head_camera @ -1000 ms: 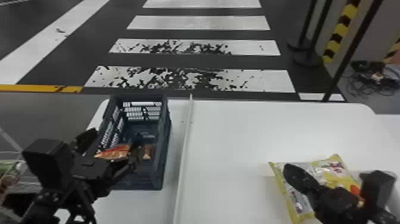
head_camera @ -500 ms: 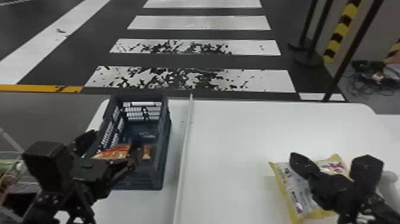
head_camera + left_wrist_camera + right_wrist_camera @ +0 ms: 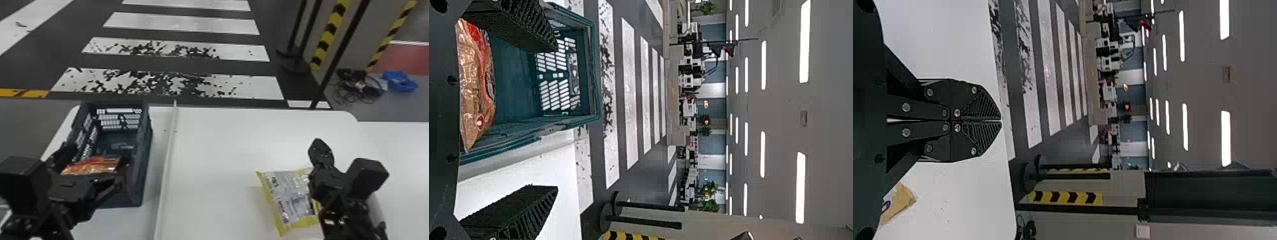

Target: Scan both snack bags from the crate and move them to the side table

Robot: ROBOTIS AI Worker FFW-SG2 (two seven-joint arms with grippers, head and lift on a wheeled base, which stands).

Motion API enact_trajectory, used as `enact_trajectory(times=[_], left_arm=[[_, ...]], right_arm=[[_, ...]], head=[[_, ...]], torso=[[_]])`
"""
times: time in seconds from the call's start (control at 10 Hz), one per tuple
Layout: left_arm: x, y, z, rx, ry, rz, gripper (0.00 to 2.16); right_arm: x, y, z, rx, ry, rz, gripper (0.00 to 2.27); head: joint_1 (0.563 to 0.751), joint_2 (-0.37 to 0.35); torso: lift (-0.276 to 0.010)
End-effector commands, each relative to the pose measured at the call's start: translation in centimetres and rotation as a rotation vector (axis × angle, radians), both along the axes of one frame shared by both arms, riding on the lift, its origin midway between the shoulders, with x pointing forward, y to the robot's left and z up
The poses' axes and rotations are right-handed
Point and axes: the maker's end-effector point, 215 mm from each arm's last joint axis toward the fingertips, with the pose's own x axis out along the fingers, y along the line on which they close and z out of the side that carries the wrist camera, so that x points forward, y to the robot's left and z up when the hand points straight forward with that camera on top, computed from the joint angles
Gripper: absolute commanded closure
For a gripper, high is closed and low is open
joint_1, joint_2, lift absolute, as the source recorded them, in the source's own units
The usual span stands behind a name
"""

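Your left gripper (image 3: 94, 156), fingers wide apart, holds nothing; the red snack bag (image 3: 92, 166) lies inside the crate (image 3: 146, 159), by the table's (image 3: 217, 153) left edge. Your right gripper (image 3: 319, 146), closed on nothing, is near the yellow snack bag (image 3: 290, 198), on the table's right part.

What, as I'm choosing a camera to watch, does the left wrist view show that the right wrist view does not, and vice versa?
Left wrist view: the crate, the red-and-brown snack bag inside it, and the left gripper, jaws apart.
Right wrist view: the right gripper, jaws together, and part of the yellow snack bag.
Both: the white table, the crosswalk and ceiling lights.
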Motion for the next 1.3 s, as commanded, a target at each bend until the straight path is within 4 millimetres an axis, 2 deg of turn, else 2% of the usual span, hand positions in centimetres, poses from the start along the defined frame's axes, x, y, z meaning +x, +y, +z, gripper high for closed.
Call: enact_trajectory(times=[0.0,0.2,0.3,0.6,1.0,1.2], left_arm=[[-0.2,0.0,-0.3,0.006,0.007,-0.004,0.0],[-0.3,-0.2,-0.6,0.007,0.012,-0.011,0.0],[-0.4,-0.7,-1.1,0.007,0.021,-0.023,0.0],[-0.6,-0.8,-1.7,0.008,0.028,-0.029,0.0],[-1.0,-0.8,-1.2,-0.001,0.006,-0.029,0.0],[-1.1,-0.8,-1.7,-0.003,0.012,-0.026,0.0]], right_arm=[[-0.9,1.8,0.0,-0.033,-0.033,-0.1,2.24],[-3.4,4.2,-0.7,-0.072,-0.002,-0.25,2.24],[-3.9,5.1,-1.6,-0.081,0.013,-0.267,2.24],[-2.9,4.0,-7.1,-0.01,0.12,-0.258,2.24],[-2.5,4.9,-10.2,0.037,0.143,-0.201,2.24],[-3.4,6.4,-12.1,0.041,0.165,-0.094,2.24]], head=[[0.695,-0.083],[0.695,-0.082],[0.695,-0.075],[0.695,-0.038],[0.695,-0.044],[0.695,-0.026]], torso=[[-0.095],[-0.095],[-0.095],[-0.095],[-0.095],[-0.095]])
